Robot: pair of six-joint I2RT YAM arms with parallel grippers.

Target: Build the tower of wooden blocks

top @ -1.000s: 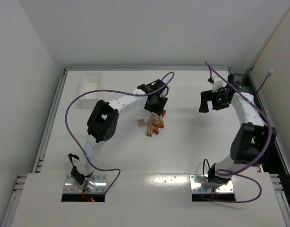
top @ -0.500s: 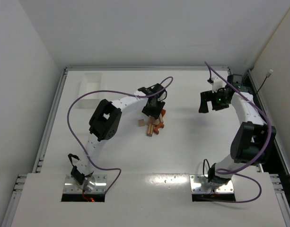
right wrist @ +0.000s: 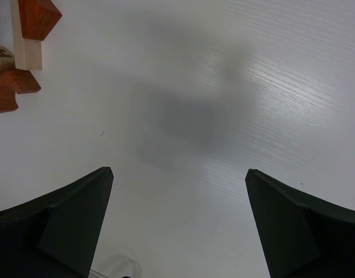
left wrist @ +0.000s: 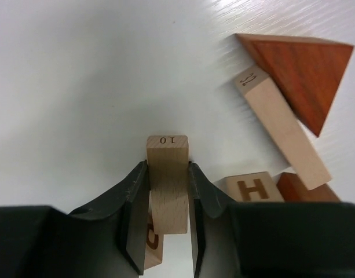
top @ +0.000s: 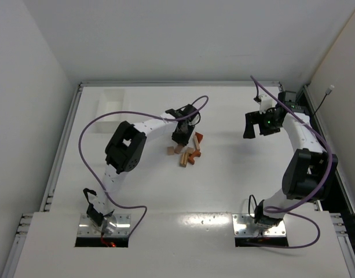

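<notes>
My left gripper (top: pixel 180 139) is down at the table, shut on a tan wood block (left wrist: pixel 167 174) marked "10", whose sides both pads touch. Just right of it the other wood blocks lie loose in a small heap (top: pixel 189 154): a reddish-brown wedge (left wrist: pixel 304 66), a tan bar (left wrist: pixel 284 136), a tan cube with an "H" (left wrist: pixel 252 186) and a reddish-brown piece (left wrist: pixel 299 188). Another lettered cube (left wrist: pixel 149 246) peeks out under the held block. No tower is in view. My right gripper (top: pixel 252 124) hangs open far to the right over bare table, with nothing between its fingers.
A white tray (top: pixel 110 104) stands at the back left. The right wrist view catches the heap's wedge (right wrist: pixel 38 14) and bar (right wrist: pixel 25 49) at its upper left corner. Walls close off the table's back and both sides.
My left gripper has shifted a little left onto the heap's left side and closed on the tan block. The reddish-brown wedge now shows uncovered. The right arm has stayed put.
</notes>
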